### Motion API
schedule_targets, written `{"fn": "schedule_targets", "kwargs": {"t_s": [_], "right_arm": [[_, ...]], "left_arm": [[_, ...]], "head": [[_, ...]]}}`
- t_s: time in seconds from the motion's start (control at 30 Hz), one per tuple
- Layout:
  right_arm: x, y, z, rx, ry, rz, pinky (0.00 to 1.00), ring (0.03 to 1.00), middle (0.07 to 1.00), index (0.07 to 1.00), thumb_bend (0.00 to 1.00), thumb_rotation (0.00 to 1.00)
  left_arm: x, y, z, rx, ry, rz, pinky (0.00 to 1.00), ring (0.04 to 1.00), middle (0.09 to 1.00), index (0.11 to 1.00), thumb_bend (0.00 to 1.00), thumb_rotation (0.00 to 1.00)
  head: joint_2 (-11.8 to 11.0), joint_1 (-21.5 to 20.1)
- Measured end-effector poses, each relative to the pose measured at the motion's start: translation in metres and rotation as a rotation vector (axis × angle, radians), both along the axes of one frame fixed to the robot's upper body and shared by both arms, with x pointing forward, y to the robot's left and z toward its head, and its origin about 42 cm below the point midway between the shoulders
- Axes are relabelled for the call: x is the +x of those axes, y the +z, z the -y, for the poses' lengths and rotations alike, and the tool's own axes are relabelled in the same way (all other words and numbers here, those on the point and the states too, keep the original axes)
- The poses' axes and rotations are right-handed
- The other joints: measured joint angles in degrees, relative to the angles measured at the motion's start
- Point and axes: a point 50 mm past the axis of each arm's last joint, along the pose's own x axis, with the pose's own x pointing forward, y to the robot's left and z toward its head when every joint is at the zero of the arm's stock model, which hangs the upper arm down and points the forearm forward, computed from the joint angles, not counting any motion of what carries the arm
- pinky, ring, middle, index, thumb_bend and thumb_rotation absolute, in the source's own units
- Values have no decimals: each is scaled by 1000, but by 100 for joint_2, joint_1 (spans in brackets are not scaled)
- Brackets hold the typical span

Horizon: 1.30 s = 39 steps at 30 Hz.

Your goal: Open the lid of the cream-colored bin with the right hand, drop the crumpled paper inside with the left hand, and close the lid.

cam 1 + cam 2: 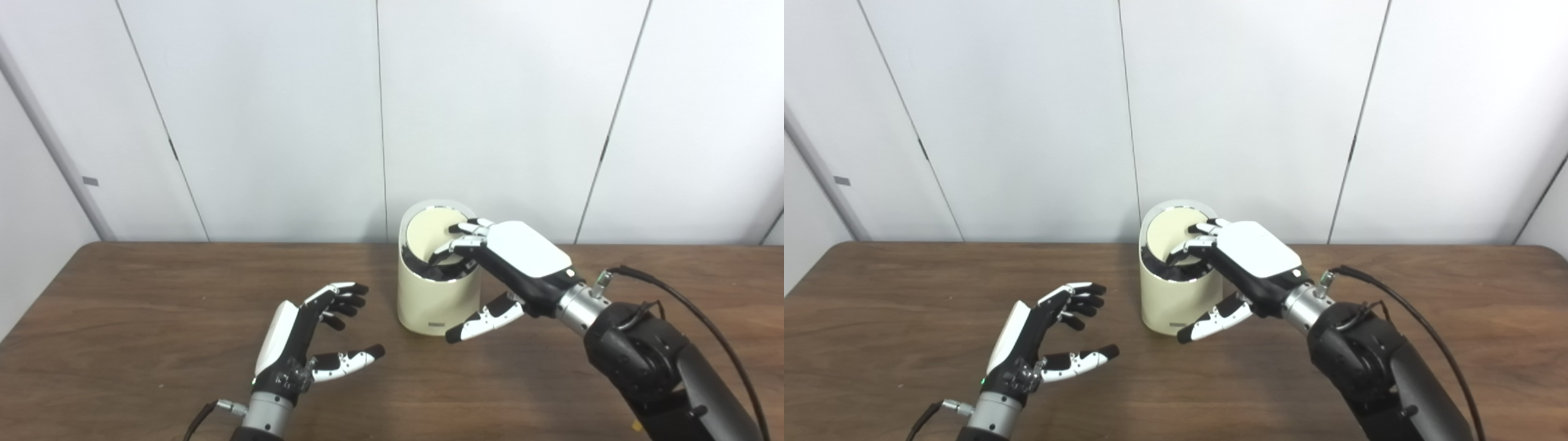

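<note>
Fingers (463, 237) of right hand (520, 257) on tilted lid (432, 236), bin (436, 300) mid-table.

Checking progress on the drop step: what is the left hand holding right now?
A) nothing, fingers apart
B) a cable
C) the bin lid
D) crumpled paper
A: the left hand hovers over the table with fingers spread and no paper in it, while the right hand has its fingers on the lid of the cream-colored bin.
</note>
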Motion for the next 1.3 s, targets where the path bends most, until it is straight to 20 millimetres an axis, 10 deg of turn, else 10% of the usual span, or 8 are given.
{"fn": "schedule_targets", "kwargs": {"t_s": [0.47, 1.3], "right_arm": [[-4, 21, 26, 265, -63, 0, 696, 874, 848, 825, 698, 416], [-32, -81, 71, 441, -247, -258, 730, 880, 948, 969, 812, 245]], "left_arm": [[-1, 1, -1, 1, 2, 2, 572, 674, 702, 739, 730, 95], [0, 3, -4, -44, -25, 25, 548, 670, 725, 765, 726, 84]], "head": [[0, -26], [-105, -211]]}}
